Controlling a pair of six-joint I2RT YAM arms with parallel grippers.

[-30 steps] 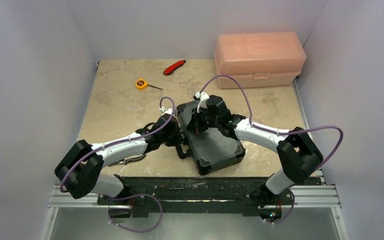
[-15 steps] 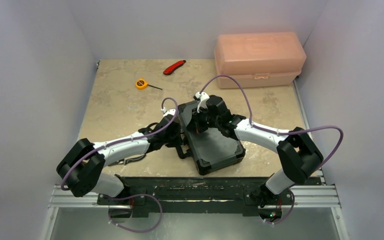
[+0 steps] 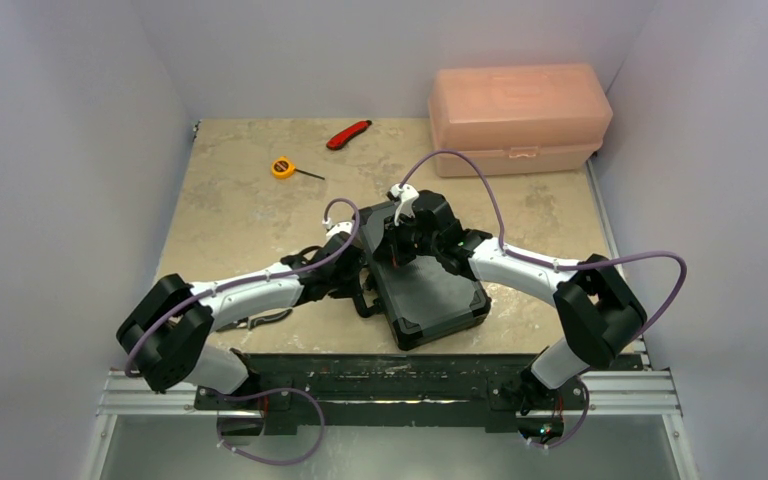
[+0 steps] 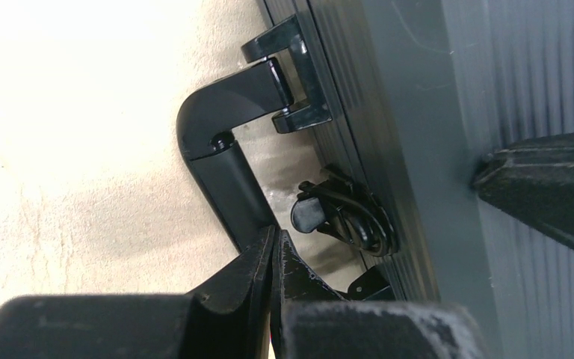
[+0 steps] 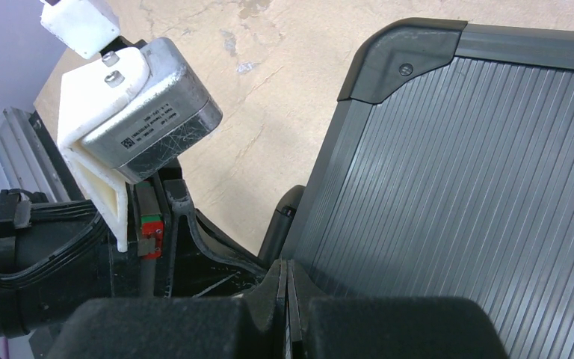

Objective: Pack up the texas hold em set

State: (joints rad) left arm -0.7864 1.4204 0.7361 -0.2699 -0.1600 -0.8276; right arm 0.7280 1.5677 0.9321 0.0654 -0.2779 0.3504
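Where the left jaws stand: closed tip to tip with nothing between them, tips at about the middle of the case's handle (image 4: 224,157); contact with it cannot be judged.
Right jaws: closed, holding nothing, tips over the handle-side edge of the ribbed lid.
Handle: black bar hinged in a bracket (image 4: 288,75) on the case's side wall, swung out over the table.
Latch: small black clasp (image 4: 344,217) on the same wall, just beside the handle.
Left arm (image 3: 250,290): reaches in from the left; its wrist camera (image 5: 142,112), a grey box on a white mount, shows in the right wrist view.
Right arm (image 3: 520,265): reaches in from the right, wrist above the case's far left corner.
Case (image 3: 435,290): black, lid closed, flat on the table (image 3: 240,200), skewed, between the two arms and near their bases.
Pink box (image 3: 518,115): translucent, closed, at the far right corner, well apart from the case.
Red knife (image 3: 349,134): by the far edge.
Yellow tape measure (image 3: 282,167): near the knife.
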